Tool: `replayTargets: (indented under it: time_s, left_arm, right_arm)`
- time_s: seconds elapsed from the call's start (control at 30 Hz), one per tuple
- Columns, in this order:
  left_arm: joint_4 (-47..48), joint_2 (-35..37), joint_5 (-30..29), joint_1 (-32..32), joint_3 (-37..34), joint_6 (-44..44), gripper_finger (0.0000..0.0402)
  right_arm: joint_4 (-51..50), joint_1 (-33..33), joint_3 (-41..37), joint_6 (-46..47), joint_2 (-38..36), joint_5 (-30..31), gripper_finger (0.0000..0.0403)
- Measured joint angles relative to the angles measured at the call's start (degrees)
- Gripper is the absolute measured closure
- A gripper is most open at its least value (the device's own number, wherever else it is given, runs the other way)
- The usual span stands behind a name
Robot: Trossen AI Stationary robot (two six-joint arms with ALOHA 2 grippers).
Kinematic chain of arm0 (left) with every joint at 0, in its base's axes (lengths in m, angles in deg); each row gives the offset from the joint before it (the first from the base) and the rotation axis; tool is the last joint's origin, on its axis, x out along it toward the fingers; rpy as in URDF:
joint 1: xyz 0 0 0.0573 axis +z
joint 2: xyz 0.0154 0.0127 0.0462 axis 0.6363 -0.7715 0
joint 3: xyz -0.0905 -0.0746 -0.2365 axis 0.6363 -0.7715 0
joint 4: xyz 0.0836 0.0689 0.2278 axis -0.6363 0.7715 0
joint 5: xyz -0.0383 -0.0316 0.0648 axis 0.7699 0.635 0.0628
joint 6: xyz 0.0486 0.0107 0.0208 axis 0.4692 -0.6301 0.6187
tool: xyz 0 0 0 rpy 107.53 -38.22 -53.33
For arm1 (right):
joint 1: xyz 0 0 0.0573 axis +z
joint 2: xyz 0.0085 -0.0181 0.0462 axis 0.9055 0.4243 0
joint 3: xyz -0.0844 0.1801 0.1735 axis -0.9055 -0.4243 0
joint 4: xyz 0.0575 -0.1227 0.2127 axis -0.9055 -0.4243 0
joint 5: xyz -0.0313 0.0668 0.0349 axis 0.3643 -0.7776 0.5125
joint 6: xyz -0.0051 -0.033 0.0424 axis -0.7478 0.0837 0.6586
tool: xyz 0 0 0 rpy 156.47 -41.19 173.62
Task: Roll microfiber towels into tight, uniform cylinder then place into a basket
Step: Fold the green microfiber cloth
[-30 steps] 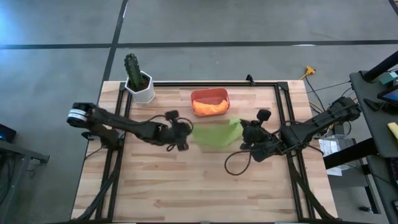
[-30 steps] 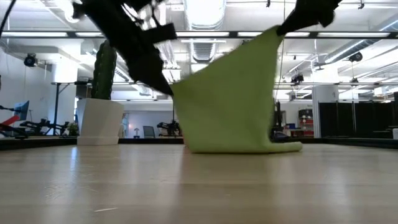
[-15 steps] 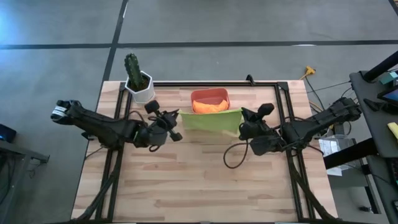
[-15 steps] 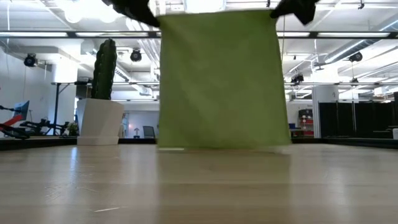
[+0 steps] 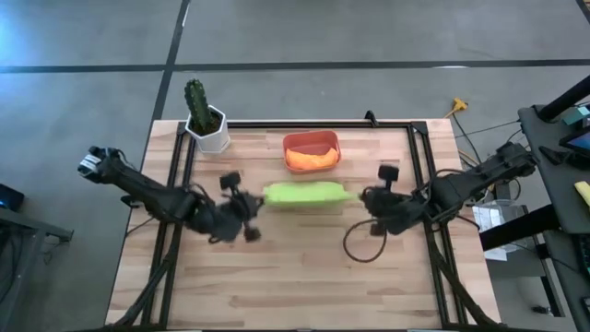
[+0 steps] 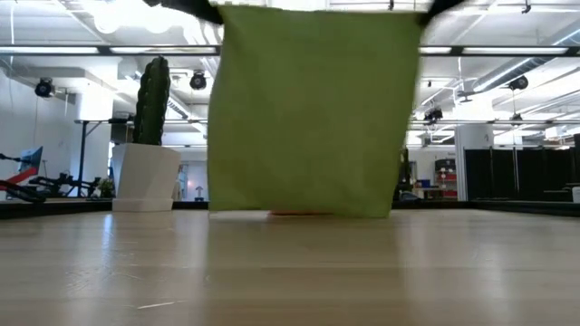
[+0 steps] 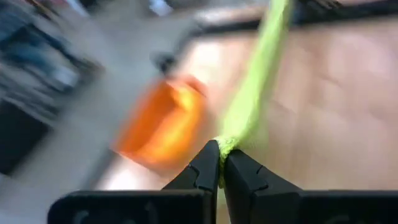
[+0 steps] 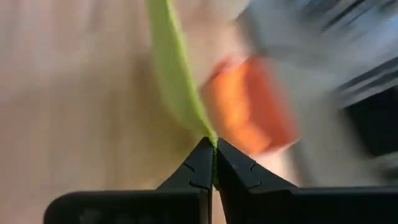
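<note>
Towel in lime green, the green towel [image 5: 306, 193], is hanging stretched between the two hands above the middle of the counter [image 5: 277, 286]. The left hand [image 7: 221, 163] is closing tightly on one upper corner of it, and the right hand [image 8: 213, 163] is pinching the other upper corner in the same way, with the fingers fully together on the cloth. In the low view the green towel [image 6: 313, 109] is filling the centre of the frame like a curtain, and its lower edge is sitting just at the counter surface. It is hiding almost everything behind it; only a thin red strip is showing under its lower edge.

In the high view the basket [image 5: 312, 150] is standing just above the towel, in the upper middle of the frame, and the orange towel [image 5: 310, 160] is lying inside it. The white pot with the cactus [image 5: 206, 118] is standing at the upper left corner of the counter, well apart from both hands. A loop of dark cable [image 5: 361, 247] is hanging in the air from the right arm.
</note>
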Motion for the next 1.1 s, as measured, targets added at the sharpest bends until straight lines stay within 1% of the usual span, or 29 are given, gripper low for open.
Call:
replayTargets:
  time_s: [0.03,0.1,0.23,0.33,0.47,0.53,0.63,0.7,0.77,0.9,1.0,1.1]
  left_arm:
    - [1.05,-0.84,2.88,-1.4,-0.46,-3.66,0.0402]
    - [1.06,-2.95,8.54,-4.46,-1.44,-9.76,0.0402]
    - [-0.8,-9.15,17.19,-10.66,-2.45,-20.4,0.0401]
    - [-2.94,-14.99,21.5,-15.03,-2.63,-26.94,0.0401]
    - [-8.1,-22.37,24.91,-18.14,-1.48,-31.56,0.0401]
    - [-11.14,-25.14,26.57,-18.55,-0.93,-31.6,0.0401]
    - [-13.59,-27.07,27.09,-18.7,0.46,-31.25,0.0401]
    - [-14.38,-27.31,26.2,-18.32,1.57,-28.81,0.0401]
    - [-16.38,-27.29,24.63,-18.05,2.16,-23.48,0.0401]
    - [-24.06,-26.94,20.89,-17.71,2.57,-11.53,0.0401]
    - [-29.24,-27.25,21.31,-16.75,2.7,-6.59,0.0393]
    - [-30.15,-28.62,23.26,-14.91,2.66,-5.67,0.0365]
  right_arm:
    - [-1.59,0.83,-1.11,3.34,0.02,-3.55,0.0394]
    - [-1.18,2.85,-3.86,8.38,0.08,-10.09,0.0394]
    - [5.91,8.28,-10.29,12.88,0.35,-19.51,0.0394]
    - [16.72,12.4,-15.19,13.37,1.48,-25.86,0.0394]
    - [32.7,16.79,-20.67,13.37,4.76,-30.48,0.0394]
    - [36.93,18.04,-21.89,13.55,7.27,-31.79,0.0394]
    - [37.24,18.88,-21.86,16.63,11.34,-31.95,0.0394]
    - [36.75,18.88,-21.8,19.01,13.91,-32.81,0.0394]
    - [36.76,18.88,-21.78,20.47,16.16,-34.96,0.0394]
    - [36.71,18.96,-21.74,22.52,19.04,-38.33,0.0394]
    - [36.78,19.25,-21.69,23.8,19.13,-37.46,0.0394]
    - [36.57,19.76,-21.66,23.82,17.62,-33.27,0.0394]
